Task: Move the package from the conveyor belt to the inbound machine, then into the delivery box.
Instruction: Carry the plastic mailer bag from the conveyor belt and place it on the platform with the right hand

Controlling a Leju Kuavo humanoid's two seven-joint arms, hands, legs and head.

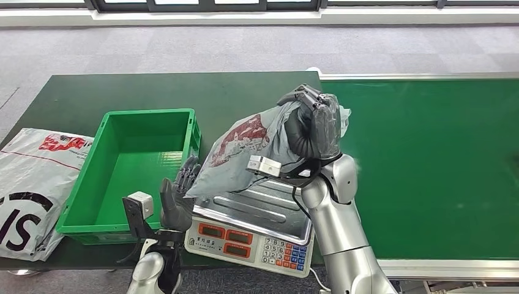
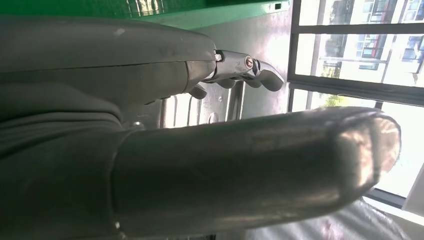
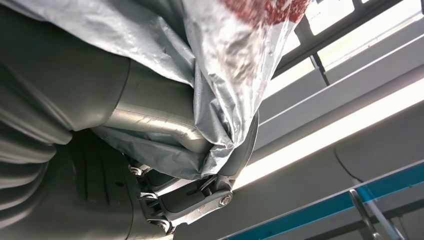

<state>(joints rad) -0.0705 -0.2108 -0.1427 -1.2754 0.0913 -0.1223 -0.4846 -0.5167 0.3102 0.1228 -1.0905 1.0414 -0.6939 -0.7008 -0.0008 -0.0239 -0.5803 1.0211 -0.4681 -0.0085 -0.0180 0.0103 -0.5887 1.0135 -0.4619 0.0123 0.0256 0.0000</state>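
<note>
The right hand (image 1: 313,125) grips the grey package (image 1: 245,156) by one end, with its fingers wrapped around the crumpled plastic. The package has a red print on it. It hangs tilted in the air above the scale (image 1: 257,229), and its low end is close to the scale's shiny metal tray. In the right wrist view, the fingers (image 3: 200,200) press into the grey plastic (image 3: 220,75).

The left hand (image 1: 180,196) is held up with its fingers spread and holds nothing. Its fingertips are just beside the low edge of the package; whether they touch cannot be told.

A green box (image 1: 98,184) sits on the dark worktop (image 1: 73,98), just left of the scale. A white bag (image 1: 30,177) lies left of the box. The green belt (image 1: 428,171) runs along on the right.
</note>
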